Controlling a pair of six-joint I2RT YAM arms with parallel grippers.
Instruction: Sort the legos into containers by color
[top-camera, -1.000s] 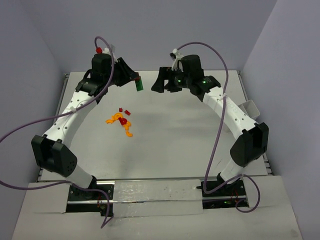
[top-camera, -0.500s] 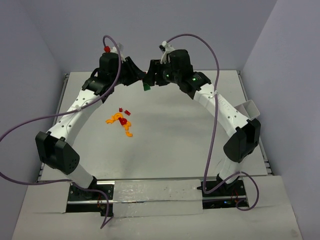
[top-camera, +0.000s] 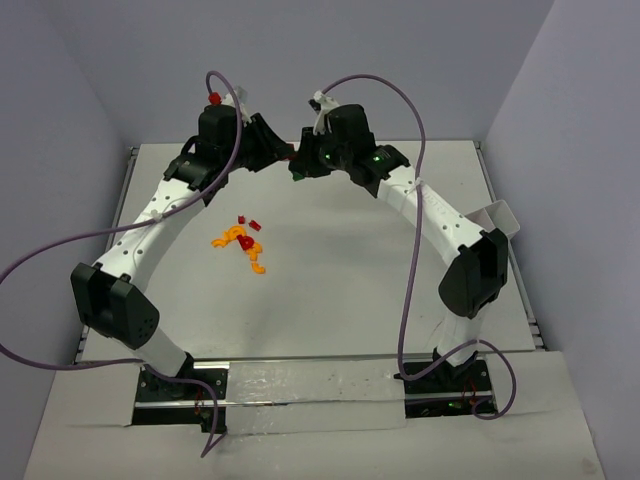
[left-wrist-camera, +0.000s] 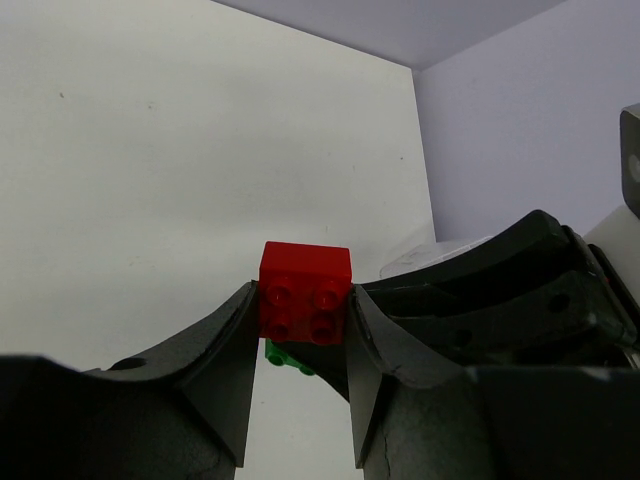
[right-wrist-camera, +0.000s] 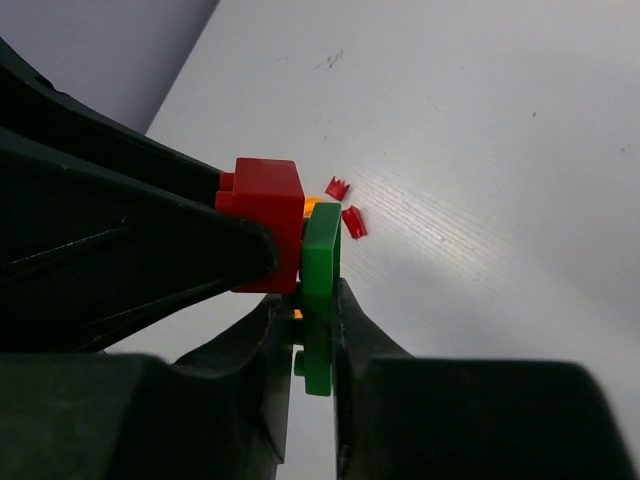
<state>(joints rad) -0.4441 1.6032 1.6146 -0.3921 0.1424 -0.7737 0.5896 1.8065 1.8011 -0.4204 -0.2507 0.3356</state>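
Two joined legos hang above the far middle of the table: a red brick (left-wrist-camera: 305, 293) with a thin green plate (right-wrist-camera: 320, 290) stuck to its face. My left gripper (left-wrist-camera: 300, 320) is shut on the red brick's sides. My right gripper (right-wrist-camera: 312, 330) meets it head-on and is shut on the green plate's flat faces. From above, the left gripper (top-camera: 285, 158) and right gripper (top-camera: 297, 168) touch tips, hiding most of the piece. A loose pile of red and orange-yellow legos (top-camera: 243, 243) lies on the table. White containers stand at the right edge.
Two small red bits (right-wrist-camera: 338, 188) lie on the table below the grippers. Purple cables (top-camera: 415, 120) loop over both arms. Grey walls close the table in at the back and sides.
The right arm swung left to meet the left gripper, and its jaws closed from open onto the green plate. The left gripper shifted slightly right, still holding the red brick.
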